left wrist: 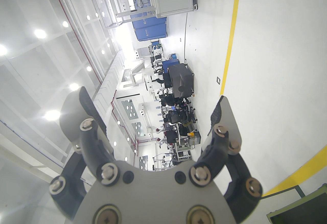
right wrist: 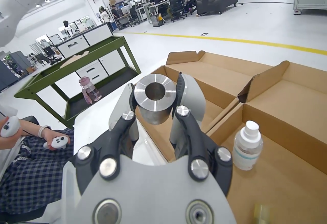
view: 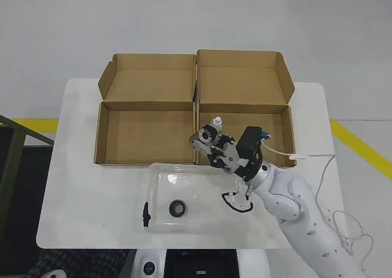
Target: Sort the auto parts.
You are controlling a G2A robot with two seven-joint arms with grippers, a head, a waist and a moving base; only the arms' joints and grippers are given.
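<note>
My right gripper (right wrist: 155,93) is shut on a shiny metal cylinder (right wrist: 154,107) with a hollow centre. In the top view the right gripper (view: 206,137) holds the metal cylinder (view: 204,133) above the seam between the two open cardboard boxes, near their front walls. The left box (view: 144,139) looks bare inside. In the right box (view: 279,135) stands a small white bottle (view: 217,123), the same bottle (right wrist: 247,145) that stands just beside the gripper in the right wrist view. My left gripper (left wrist: 153,104) is open, holds nothing and points out into the room.
A clear plastic tray (view: 161,182) lies in front of the boxes with a black ring (view: 177,208) and a small black piece (view: 145,214) in it. A green trolley (view: 1,160) stands left of the white table (view: 78,174).
</note>
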